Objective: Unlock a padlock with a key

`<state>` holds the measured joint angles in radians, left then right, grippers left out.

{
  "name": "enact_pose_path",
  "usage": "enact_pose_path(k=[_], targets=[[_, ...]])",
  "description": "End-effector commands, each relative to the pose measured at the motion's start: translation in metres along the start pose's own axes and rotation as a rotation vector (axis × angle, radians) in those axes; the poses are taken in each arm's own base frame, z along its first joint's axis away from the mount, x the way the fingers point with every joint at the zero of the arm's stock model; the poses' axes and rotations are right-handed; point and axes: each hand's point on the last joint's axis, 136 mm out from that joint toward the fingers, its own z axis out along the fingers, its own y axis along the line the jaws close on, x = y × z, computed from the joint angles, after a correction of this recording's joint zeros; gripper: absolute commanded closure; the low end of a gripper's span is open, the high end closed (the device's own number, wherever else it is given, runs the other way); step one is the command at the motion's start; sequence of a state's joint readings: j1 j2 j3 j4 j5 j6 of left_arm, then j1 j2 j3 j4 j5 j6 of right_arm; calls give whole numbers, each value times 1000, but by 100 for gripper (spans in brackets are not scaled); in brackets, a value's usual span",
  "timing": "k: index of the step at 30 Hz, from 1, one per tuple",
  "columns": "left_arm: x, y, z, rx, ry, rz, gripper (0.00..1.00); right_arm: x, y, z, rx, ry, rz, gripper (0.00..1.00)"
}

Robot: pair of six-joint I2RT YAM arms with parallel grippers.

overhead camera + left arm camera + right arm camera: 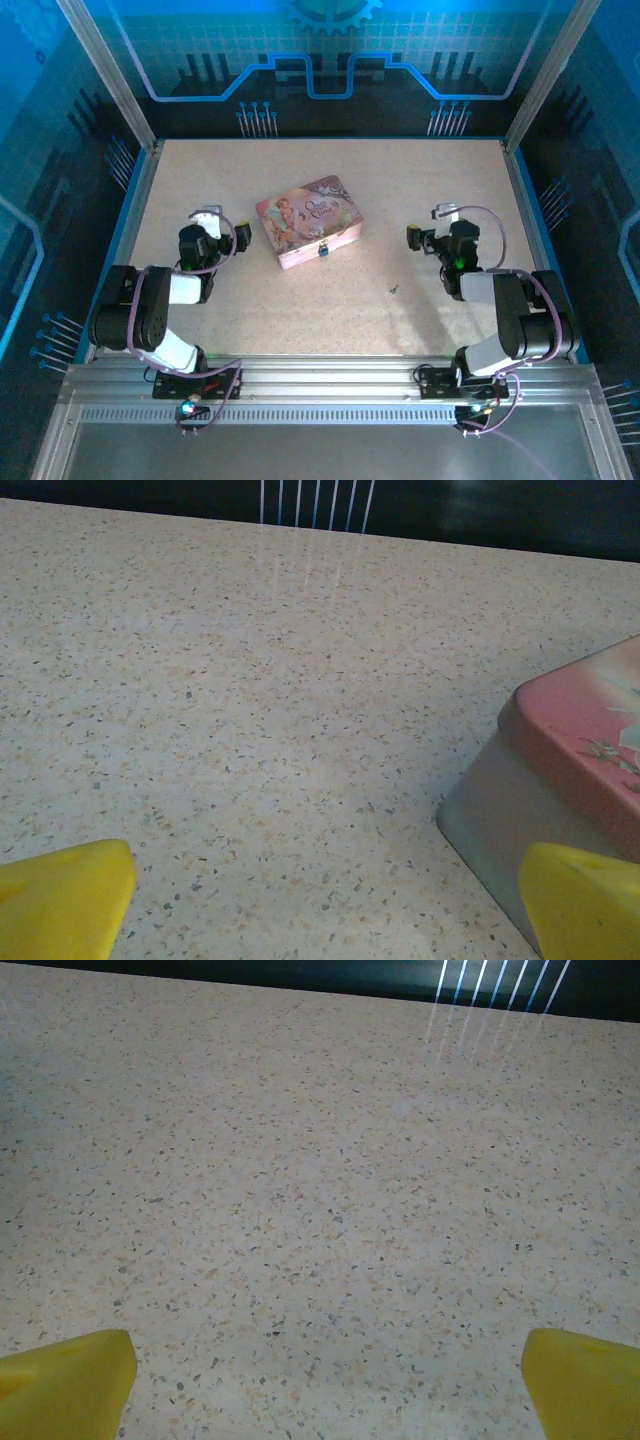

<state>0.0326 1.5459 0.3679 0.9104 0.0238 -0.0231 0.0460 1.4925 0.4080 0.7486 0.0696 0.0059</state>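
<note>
Fingers (62, 892) of the left gripper (218, 228) stand spread wide and hold nothing. Those of the right gripper (440, 228) are likewise released and empty, low over bare desk (300, 320).

Progress: none evident; no step of the unlocking appears begun. Key (395, 290) lies loose on the desk between the pink tin (308, 222) and the right arm, touched by neither gripper. Padlock (323, 248) sits at the tin's front clasp, apparently closed, though too small to confirm.

Remaining, in my judgement: pick up the key, steady the lock, insert, turn.

Padlock presents as a tiny bluish-dark body. Key presents as a thin dark sliver, likely awkward to lift off a flat surface.
</note>
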Motion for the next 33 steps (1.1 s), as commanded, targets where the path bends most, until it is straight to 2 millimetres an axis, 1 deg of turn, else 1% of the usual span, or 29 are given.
enact_pose_path(k=[1,21,24,27,29,33], targets=[[-7,-4,3,19,-13,23,1,-9,5,4,-20,-17,-14,0],[-7,-4,3,19,-13,22,1,-9,5,4,-20,-17,-14,0],[-7,0,1,-2,-27,11,1,-9,5,4,-20,-19,-12,0],[-14,5,-9,-40,-80,1,1,-10,5,3,-20,-22,-11,0],[-21,10,-19,-76,-107,-12,1,-14,0,2,8,-18,2,0],[-43,13,-39,-112,-130,-27,1,-26,-8,-9,47,-12,19,0]])
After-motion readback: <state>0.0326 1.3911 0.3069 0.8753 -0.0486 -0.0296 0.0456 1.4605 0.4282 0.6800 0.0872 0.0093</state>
